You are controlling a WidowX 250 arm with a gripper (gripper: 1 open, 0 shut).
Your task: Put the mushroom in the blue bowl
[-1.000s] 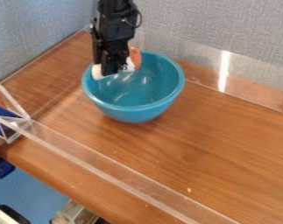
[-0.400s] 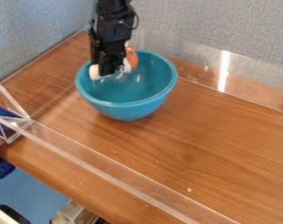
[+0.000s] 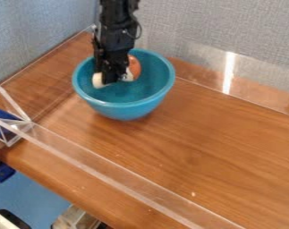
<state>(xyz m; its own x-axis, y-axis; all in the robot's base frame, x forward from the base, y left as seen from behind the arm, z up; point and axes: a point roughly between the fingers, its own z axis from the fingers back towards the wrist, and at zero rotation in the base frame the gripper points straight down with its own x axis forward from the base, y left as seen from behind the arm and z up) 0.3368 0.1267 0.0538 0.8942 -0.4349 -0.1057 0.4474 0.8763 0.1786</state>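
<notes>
Mushroom (image 3: 120,72) is inside the blue bowl (image 3: 123,86), toward the bowl's rear-left side, low between the walls. Cream stem shows at the left of the fingers, reddish-orange cap shows at the right. Can't tell if it touches the bowl floor; the arm hides the underside.

Gripper (image 3: 111,73) is black, pointing steeply down, tips below the bowl rim. Jaws are clenched on the mushroom, narrow gap, the toy sits between them. The arm column rises straight up from the bowl and leaves the frame at the top edge.

Blue bowl stands upright on the wooden table (image 3: 207,134), in the rear-left part of the surface, near the back edge and the grey-blue fabric wall (image 3: 218,27) behind it. Glossy turquoise, highlights on the inner wall. Rim looks level.

Clear acrylic barrier (image 3: 98,170) runs along the table's front edge, from the left corner diagonally toward the bottom right. Another clear panel (image 3: 248,72) stands at the rear right edge. A short clear strip also follows the left edge up to the back corner.

Table surface right of the bowl is plain wood grain with reflections.
</notes>
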